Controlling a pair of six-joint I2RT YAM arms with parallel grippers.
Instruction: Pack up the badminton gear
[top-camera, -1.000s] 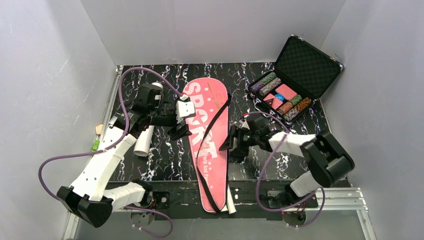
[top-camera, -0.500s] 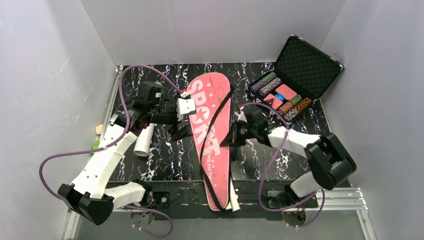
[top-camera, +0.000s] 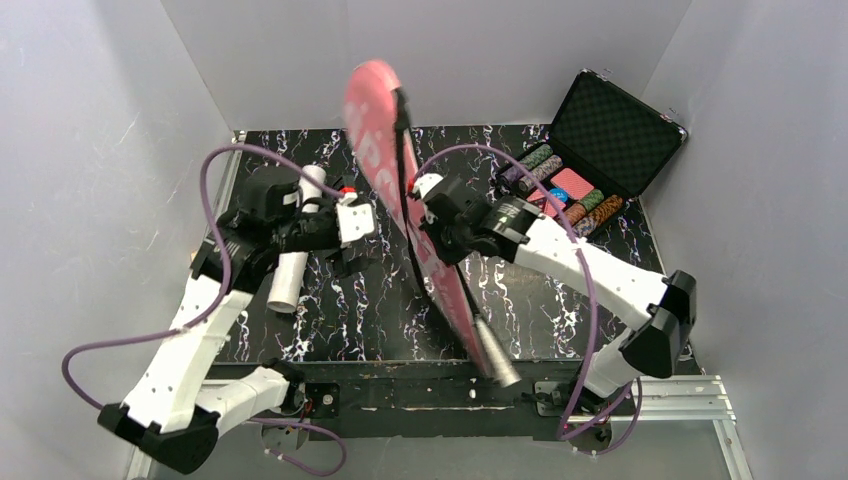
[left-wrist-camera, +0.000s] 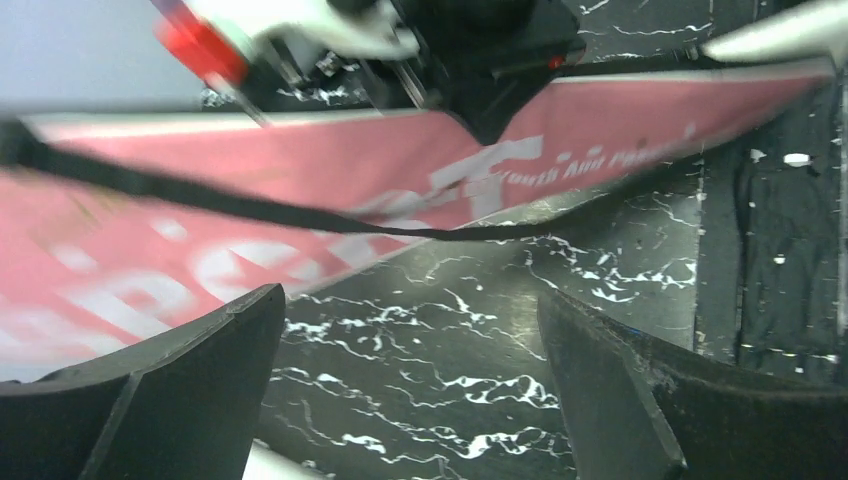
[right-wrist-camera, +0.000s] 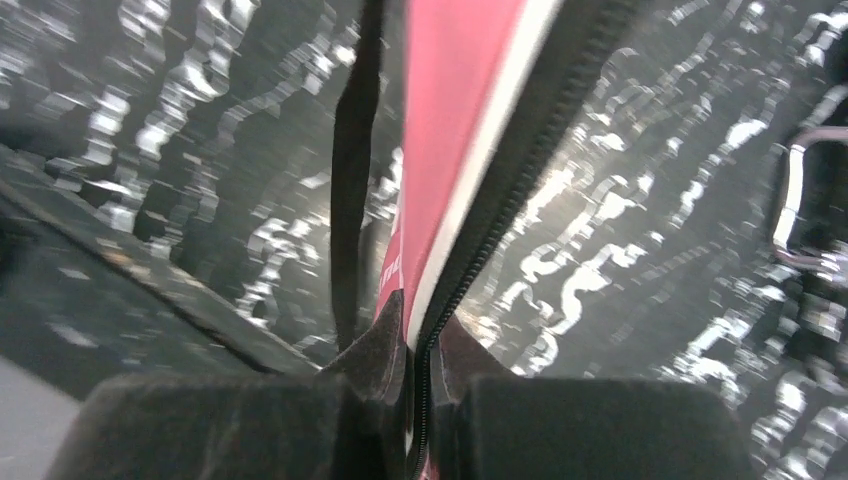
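Up off the black marbled tabletop (top-camera: 340, 320) has come the long pink fabric "SPORT" bag (top-camera: 380, 130). A second ago it lay flat between the arms; now it stands on edge, its rounded end raised high toward the back wall. The pale racket handle (top-camera: 492, 352) pokes from its lower end near the front edge.

The right tool (right-wrist-camera: 420, 350) is clamped on the bag's zipped rim, about midway along. The left tool (left-wrist-camera: 408, 295) has spread wide and holds nothing, just beside the bag's printed face.

To do this lift well, I'd judge, the right arm should keep its pinch firm on the zip seam and swing slowly — the bag is long, looks floppy, and the handle could slide out. The left tool seems placed to steady the face or catch the black webbing strap (top-camera: 405, 150) running loose along it. The white cylindrical tube (top-camera: 290, 270) lies on the tabletop under the left arm — not yet packed.
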